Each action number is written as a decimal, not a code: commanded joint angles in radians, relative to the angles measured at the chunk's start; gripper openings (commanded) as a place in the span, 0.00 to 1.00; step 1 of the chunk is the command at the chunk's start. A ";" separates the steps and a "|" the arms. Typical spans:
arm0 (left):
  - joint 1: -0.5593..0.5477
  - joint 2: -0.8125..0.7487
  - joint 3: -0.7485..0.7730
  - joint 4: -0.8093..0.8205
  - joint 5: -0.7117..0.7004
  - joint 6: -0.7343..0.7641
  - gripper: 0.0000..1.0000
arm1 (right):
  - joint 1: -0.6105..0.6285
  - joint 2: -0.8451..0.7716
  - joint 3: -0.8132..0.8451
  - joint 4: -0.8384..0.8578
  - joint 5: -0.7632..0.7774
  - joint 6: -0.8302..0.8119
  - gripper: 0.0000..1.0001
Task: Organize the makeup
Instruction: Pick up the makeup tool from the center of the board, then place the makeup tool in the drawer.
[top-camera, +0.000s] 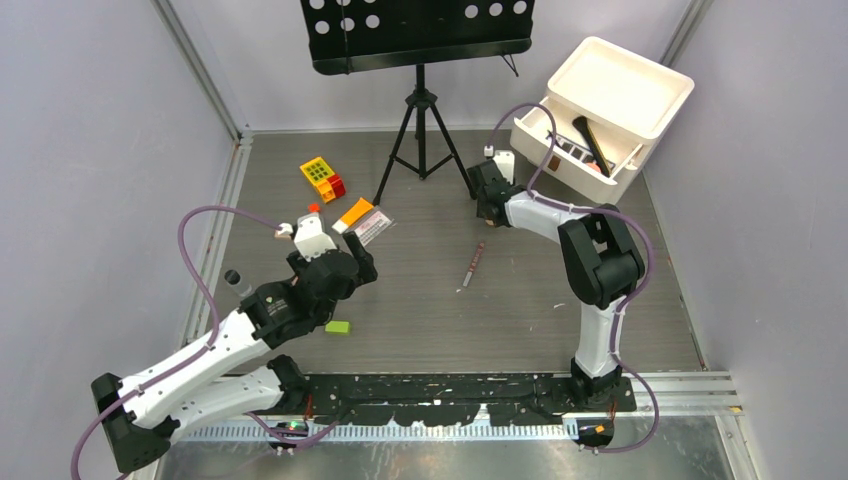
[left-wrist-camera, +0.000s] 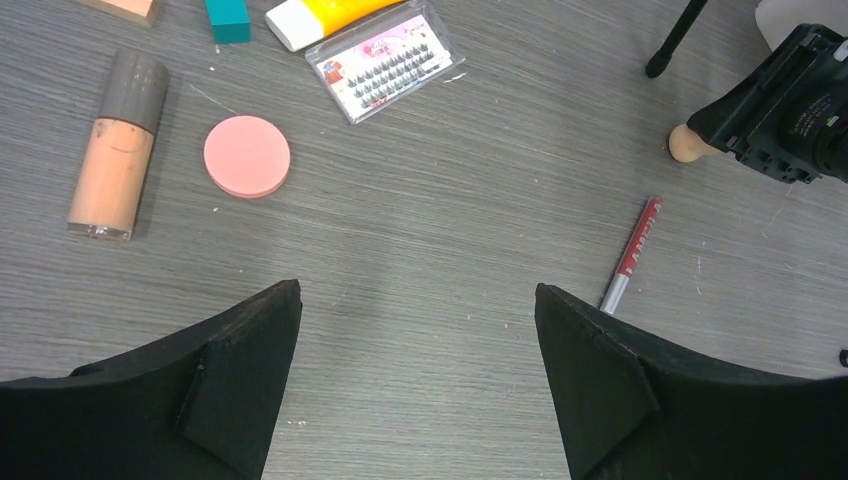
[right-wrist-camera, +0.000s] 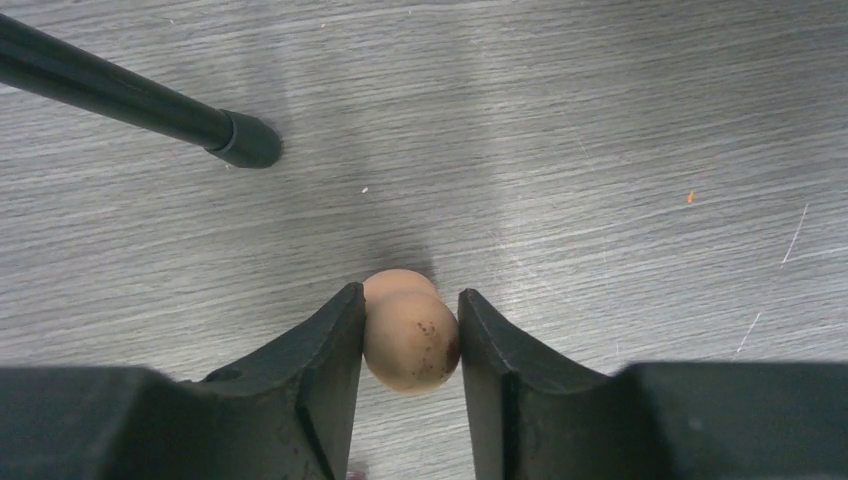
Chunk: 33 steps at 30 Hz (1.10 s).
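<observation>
Now, at lower centre of the right wrist view, a tan makeup sponge (right-wrist-camera: 410, 345) rests on the grey worktop (right-wrist-camera: 600, 150), pinched between the two fingers of the right hand (right-wrist-camera: 410, 293). The left hand (left-wrist-camera: 415, 295) hangs spread wide (nothing between its fingers), a pink compact (left-wrist-camera: 247, 156) at upper left, a red pencil (left-wrist-camera: 632, 252) at right.

A robotics lab test cell: plain pale walls (top-camera: 90, 120) and aluminium frame rails (top-camera: 215, 235) box in a grey wood-grain tabletop (top-camera: 520, 300). At the bottom edge, a left arm (top-camera: 190, 365) and a right arm (top-camera: 600, 335) are bolted to a black base plate (top-camera: 450, 390).
</observation>
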 joint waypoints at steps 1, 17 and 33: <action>0.003 -0.005 0.007 0.007 -0.018 -0.019 0.89 | 0.005 -0.006 0.040 0.012 0.011 0.016 0.40; 0.003 -0.001 -0.001 0.012 -0.014 -0.031 0.88 | 0.005 -0.306 0.140 -0.124 0.013 0.000 0.33; 0.003 0.001 -0.005 0.021 0.008 -0.037 0.88 | -0.246 -0.481 0.261 -0.148 0.040 -0.006 0.34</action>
